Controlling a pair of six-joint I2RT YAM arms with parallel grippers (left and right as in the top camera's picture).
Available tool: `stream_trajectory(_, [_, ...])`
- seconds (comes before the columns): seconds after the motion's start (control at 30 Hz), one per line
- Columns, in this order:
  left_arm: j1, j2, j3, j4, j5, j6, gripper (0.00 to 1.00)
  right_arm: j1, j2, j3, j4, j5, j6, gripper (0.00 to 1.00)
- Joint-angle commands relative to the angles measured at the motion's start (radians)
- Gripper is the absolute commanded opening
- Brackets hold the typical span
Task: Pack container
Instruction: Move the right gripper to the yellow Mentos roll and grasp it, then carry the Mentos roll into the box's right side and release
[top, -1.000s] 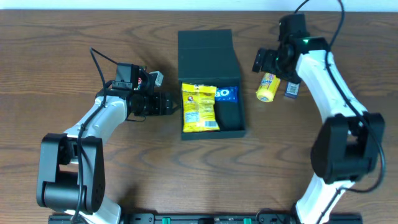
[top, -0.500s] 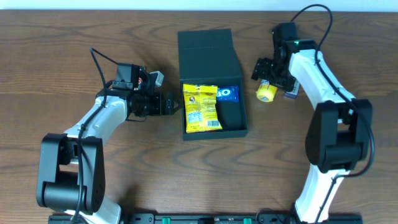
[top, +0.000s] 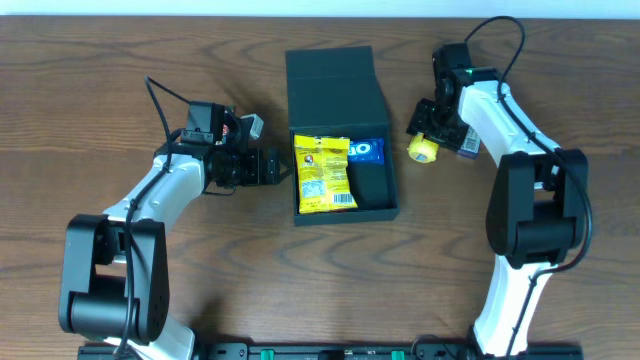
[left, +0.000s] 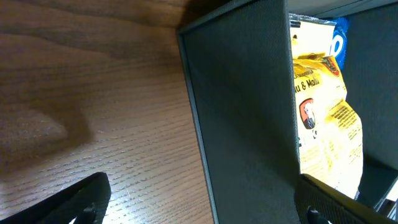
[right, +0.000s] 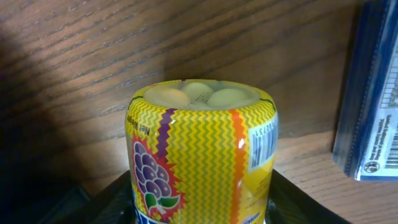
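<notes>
The dark teal container stands mid-table with its flap lid folded back. Inside lie a yellow snack packet and a blue cookie packet. My left gripper is open at the container's left wall. In the left wrist view that wall lies between the spread fingers, with the yellow packet behind it. My right gripper is right of the container. It is closing on a yellow snack tub with a grape picture, one finger at each side.
A flat blue packet lies on the wooden table just right of the tub and also shows in the right wrist view. Both arms' bases stand at the near table edge.
My right gripper has moved left and down over the yellow tub, which has shifted slightly left. The left arm and the container have not moved.
</notes>
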Motion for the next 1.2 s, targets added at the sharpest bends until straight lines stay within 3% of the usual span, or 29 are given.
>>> stream_trajectory(0.0, [-0.002, 0.007, -0.006, -0.001, 0.003, 0.010, 0.95, 0.005, 0.026, 0.006, -0.001, -0.002, -0.009, 0.55])
stream_trajectory(0.17, [-0.002, 0.007, -0.006, -0.001, 0.003, 0.010, 0.95, -0.003, 0.026, 0.093, -0.079, -0.018, -0.080, 0.48])
stream_trajectory(0.43, [-0.001, 0.007, -0.006, 0.000, -0.016, 0.014, 0.95, 0.011, 0.025, 0.512, -0.418, -0.021, -0.279, 0.43])
stream_trajectory(0.57, [-0.002, 0.007, -0.006, 0.000, -0.016, 0.014, 0.95, 0.044, 0.024, 0.684, -0.578, -0.145, -0.365, 0.43])
stream_trajectory(0.7, [-0.002, 0.007, -0.006, 0.000, -0.016, 0.015, 0.95, 0.057, -0.035, 0.711, -0.646, -0.212, -0.401, 0.39])
stream_trajectory(0.83, [-0.002, 0.007, -0.006, 0.000, -0.016, 0.018, 0.95, 0.060, -0.144, 0.599, -0.659, -0.212, -0.424, 0.36])
stream_trajectory(1.03, [-0.002, 0.007, -0.006, 0.019, -0.016, 0.021, 0.95, 0.103, -0.392, 0.076, -0.415, -0.246, -0.427, 0.40])
stream_trajectory(1.17, [-0.002, 0.007, -0.006, 0.023, -0.016, 0.021, 0.95, 0.214, -0.394, -0.036, -0.325, -0.216, -0.423, 0.45])
